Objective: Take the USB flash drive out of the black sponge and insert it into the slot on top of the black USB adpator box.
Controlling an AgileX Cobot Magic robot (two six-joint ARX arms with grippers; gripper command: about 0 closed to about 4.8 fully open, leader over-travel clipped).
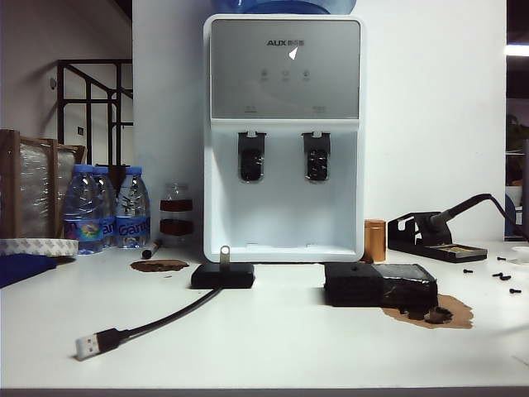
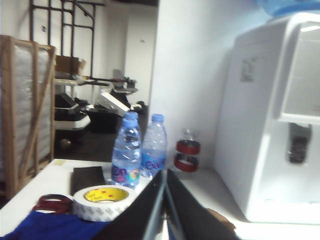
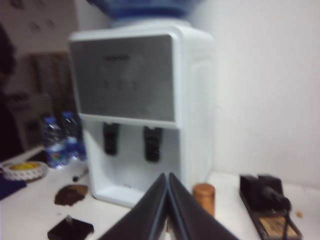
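The work surface is a white tabletop (image 1: 273, 339) in a room with white walls; a tall white water dispenser (image 1: 283, 132) with a grey front panel and blue bottle stands at the back and serves as the landmark here.

Just in front of the dispenser's base, toward its left corner, lies the small flat matte black USB adaptor box (image 1: 223, 275). The tiny silver metal USB flash drive (image 1: 224, 255) stands upright from the box's top face, loop hole uppermost; the slot itself cannot be made out. A black cable (image 1: 165, 318) runs from the box forward and left to a silver plug (image 1: 88, 346).

In front of the dispenser's right corner sits the rough black rectangular foam sponge (image 1: 380, 285), one half glossy (brown stains on the table beside it and left of the box).

Left of the dispenser: clear water bottles with blue caps (image 1: 106, 207), a roll of white tape (image 2: 103, 201), a blue cloth (image 2: 47, 227) and a wooden-framed panel (image 2: 27, 110). Right of it: an orange cylinder (image 1: 374, 240) and a black soldering iron stand (image 1: 436, 236).

Neither arm appears in the exterior view. The left gripper (image 2: 165, 210), raised over the table left of the dispenser, has its jaws pressed together, holding nothing. The right gripper (image 3: 168, 210), facing the dispenser's front, is likewise closed and empty.
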